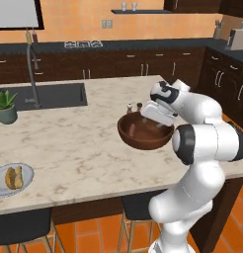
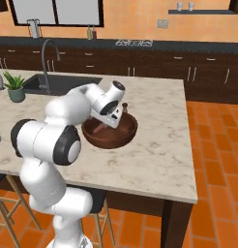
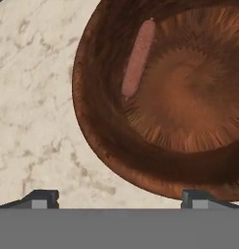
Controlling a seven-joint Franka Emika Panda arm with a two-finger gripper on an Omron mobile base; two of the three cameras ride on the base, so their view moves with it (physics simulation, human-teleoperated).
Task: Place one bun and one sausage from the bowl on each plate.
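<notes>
One sausage (image 3: 139, 57) lies against the bowl (image 3: 107, 141) wall; our gripper (image 3: 119, 197), fingers spread and empty, may push it along the slope instead of pinching it.

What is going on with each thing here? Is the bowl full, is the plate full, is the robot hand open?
Wide dark reddish-brown wooden bowl: upright on the marble counter, holding one sausage.
Pink sausage: lying against the bowl's inner wall, untouched.
Pale round plate: on the counter's near left corner, with a bun and a sausage on it.
Gripper: open, above the bowl, holding nothing.
Green potted plant: upright beside the sink.
</notes>
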